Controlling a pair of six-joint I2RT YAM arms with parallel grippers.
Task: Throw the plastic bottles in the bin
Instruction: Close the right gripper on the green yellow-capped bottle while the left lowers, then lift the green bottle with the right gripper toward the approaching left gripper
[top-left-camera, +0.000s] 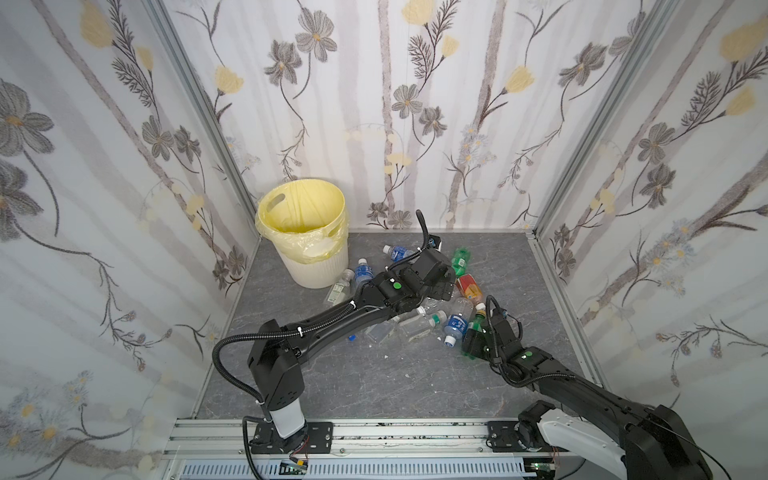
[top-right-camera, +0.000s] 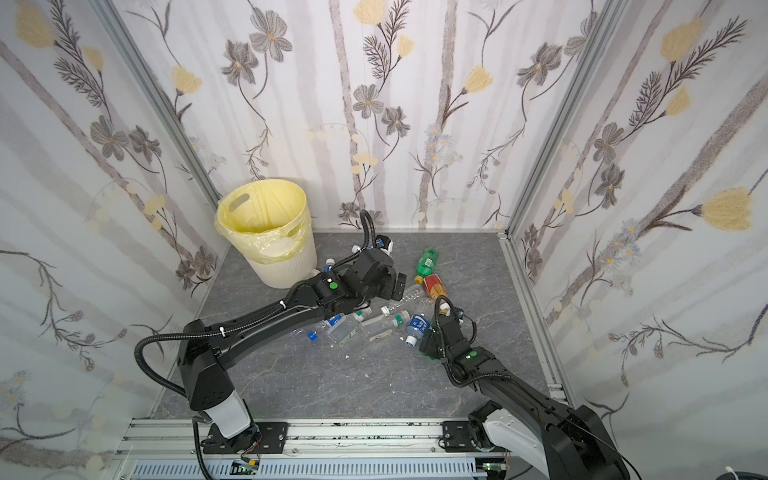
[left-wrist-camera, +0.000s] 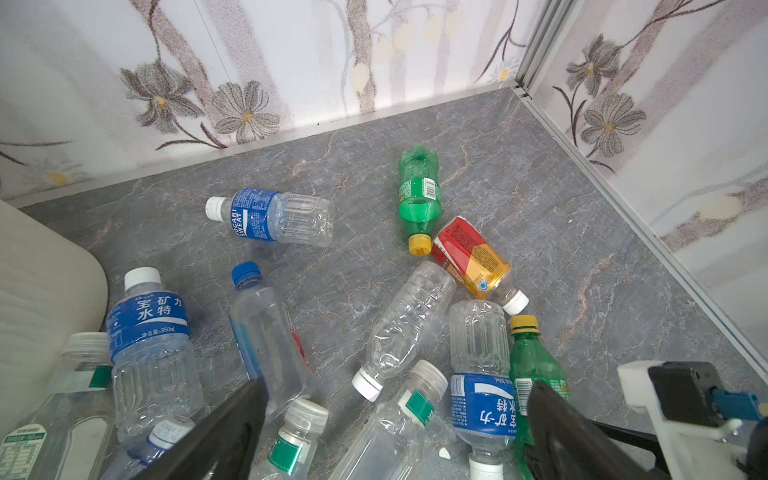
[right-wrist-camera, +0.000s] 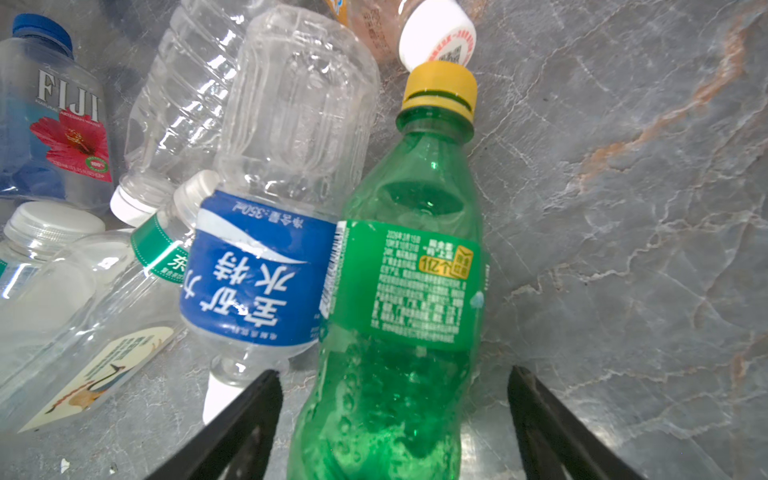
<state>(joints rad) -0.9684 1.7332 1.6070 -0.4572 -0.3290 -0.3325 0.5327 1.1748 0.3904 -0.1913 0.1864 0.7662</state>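
In the far left corner of the grey marble-patterned table (top-left-camera: 374, 382) stood the round cream-white ribbed plastic bin (top-left-camera: 316, 270), lined with a pale yellow translucent bag. It stood upright and rose well above everything else. The black left arm (top-left-camera: 353, 311) reached across the middle of the table. Its jaws stood wide apart above the heap of bottles and gripped nothing. The black right arm (top-left-camera: 582, 382) stretched in from the near right, and its jaws were lowered to the heap's right edge.

The small plastic bottles (top-left-camera: 455, 324) lay on their sides on the table to the right of the bin, most of them in a loose heap at mid-table. A blue-labelled clear bottle with a white cap (top-left-camera: 361, 270) and a clear bottle with a pale label (top-left-camera: 338, 291) lay just beside the bin's base.

In the right wrist view, a green bottle with a yellow cap (right-wrist-camera: 399, 291) lay between the right jaws. These were open, with a gap showing on each side of the bottle. A blue-labelled clear bottle (right-wrist-camera: 257, 282) pressed against its side.

A second green bottle (left-wrist-camera: 417, 195) lay toward the far wall. Its yellow cap touched a red-and-orange-labelled bottle (left-wrist-camera: 469, 257). A blue-labelled bottle (left-wrist-camera: 274, 216) lay alone near the back edge. A few white scraps (top-left-camera: 386, 356) dotted the table near the heap.
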